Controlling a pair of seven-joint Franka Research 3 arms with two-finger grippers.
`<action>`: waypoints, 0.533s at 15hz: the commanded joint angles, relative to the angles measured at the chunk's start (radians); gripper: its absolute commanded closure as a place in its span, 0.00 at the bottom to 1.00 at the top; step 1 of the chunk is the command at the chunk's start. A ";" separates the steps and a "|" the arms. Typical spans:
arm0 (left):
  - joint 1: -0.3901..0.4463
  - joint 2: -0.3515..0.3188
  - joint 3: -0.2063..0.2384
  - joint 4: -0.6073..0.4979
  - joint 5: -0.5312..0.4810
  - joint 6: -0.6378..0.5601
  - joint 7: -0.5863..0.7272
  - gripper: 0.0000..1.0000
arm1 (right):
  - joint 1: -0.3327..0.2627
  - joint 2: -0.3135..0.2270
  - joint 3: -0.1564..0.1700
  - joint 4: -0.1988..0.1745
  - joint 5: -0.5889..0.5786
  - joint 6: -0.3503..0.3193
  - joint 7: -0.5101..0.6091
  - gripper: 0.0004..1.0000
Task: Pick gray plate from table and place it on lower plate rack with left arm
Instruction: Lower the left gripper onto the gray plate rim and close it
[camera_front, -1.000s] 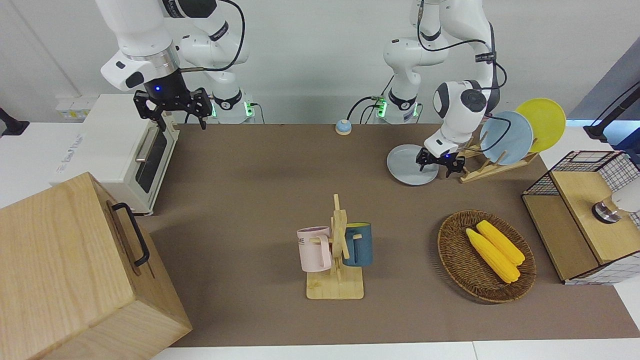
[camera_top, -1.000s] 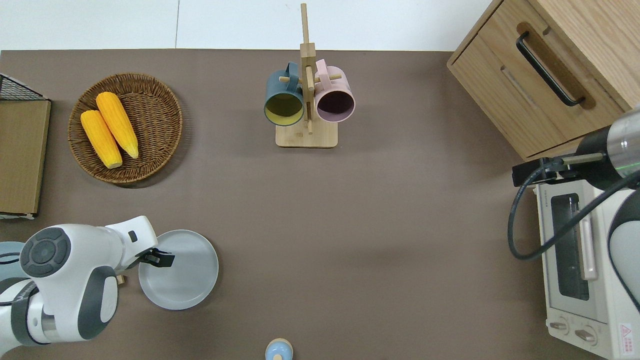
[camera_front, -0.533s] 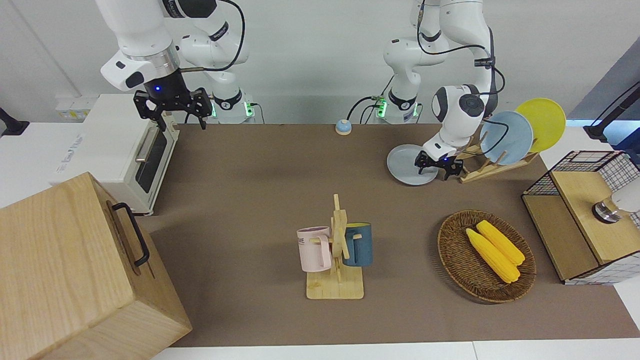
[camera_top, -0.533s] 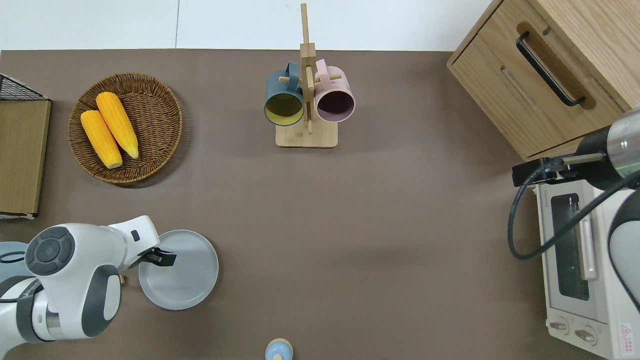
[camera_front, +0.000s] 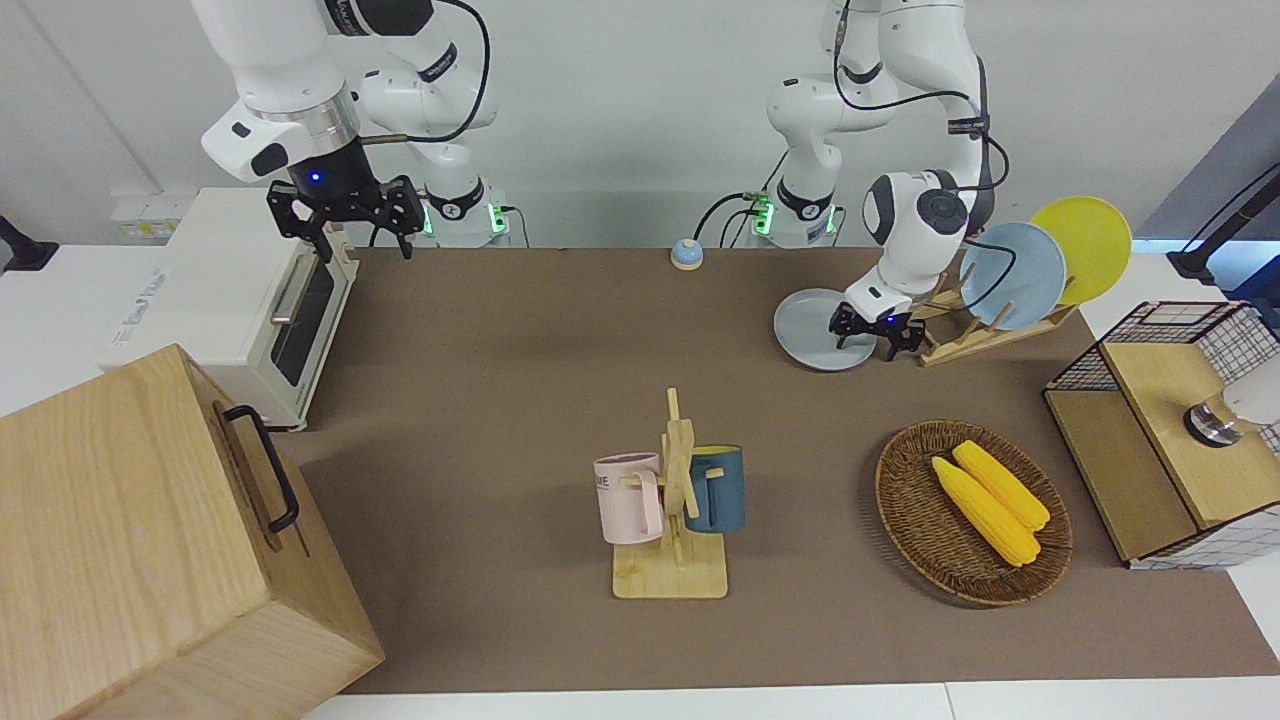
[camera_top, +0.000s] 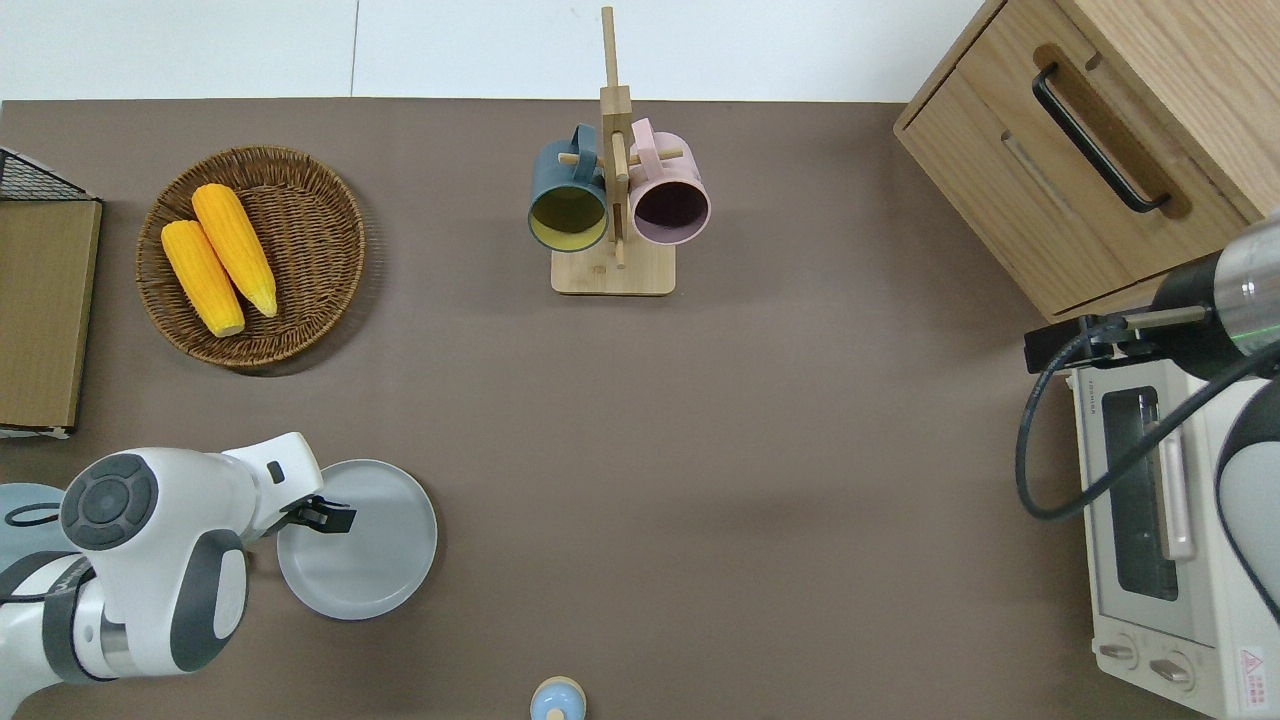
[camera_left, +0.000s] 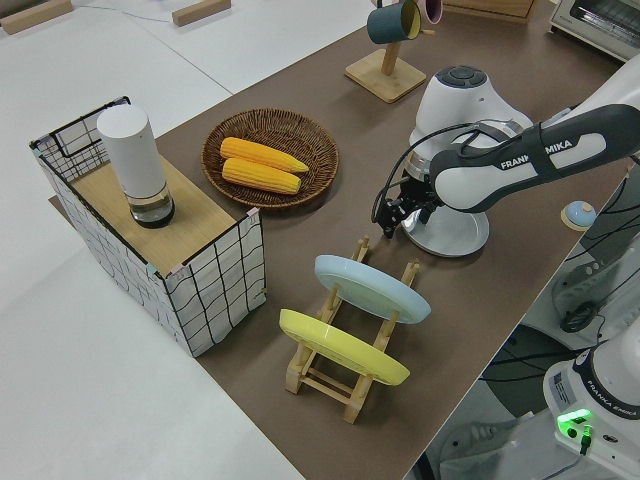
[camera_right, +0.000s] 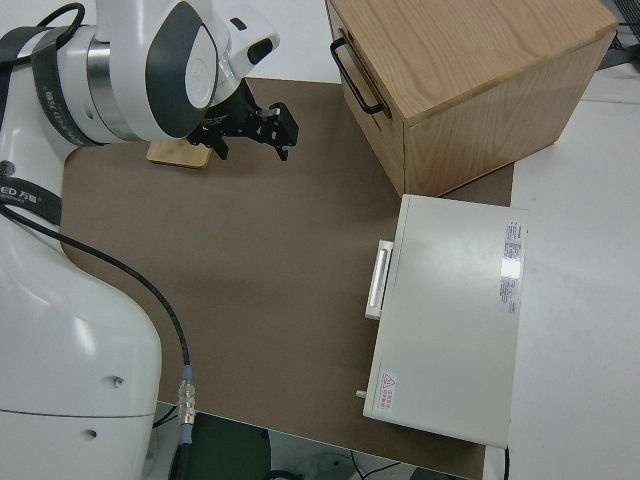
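Contact between the left gripper (camera_front: 868, 334) and the gray plate (camera_front: 815, 330) is being sought at the rim portion nearest the lower plate rack (camera_front: 975, 335). The plate is seen lying flat on the table (camera_top: 760, 450), toward the left arm's end, just beside the wooden rack. The gripper is positioned low over that rim, with its fingers apart and one on either side of the edge, as the front view suggests; the rim is judged not yet clamped, and the plate is not lifted. In the rack, a light blue plate (camera_front: 1012, 274) and a yellow plate (camera_front: 1085, 248) are held in the upper slots, while the lowest slots beside the gray plate are left free. The right arm is parked, its gripper (camera_front: 347, 214) spread wide and holding nothing. Several faults are to be expected from here. If the fingers are closed before the lower one is seated under the shallow rim, the plate may be pushed along the table instead of gripped. With only an edge grasp, the plate may pivot or slip under its own weight once it is raised. During transfer, the rack rails or the light blue plate may be struck, since little room is left between them and the wrist. A tilted insertion may cause the pegs to be missed.
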 joint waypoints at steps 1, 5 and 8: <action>-0.008 -0.007 0.006 -0.019 0.017 0.025 0.000 0.40 | -0.022 0.009 0.021 0.020 -0.003 -0.016 0.013 0.02; -0.011 -0.013 0.005 -0.019 0.017 0.024 0.002 1.00 | -0.022 0.009 0.021 0.020 -0.003 -0.016 0.013 0.02; -0.009 -0.013 0.005 -0.018 0.017 0.018 0.002 1.00 | -0.022 0.009 0.021 0.021 -0.003 -0.016 0.013 0.02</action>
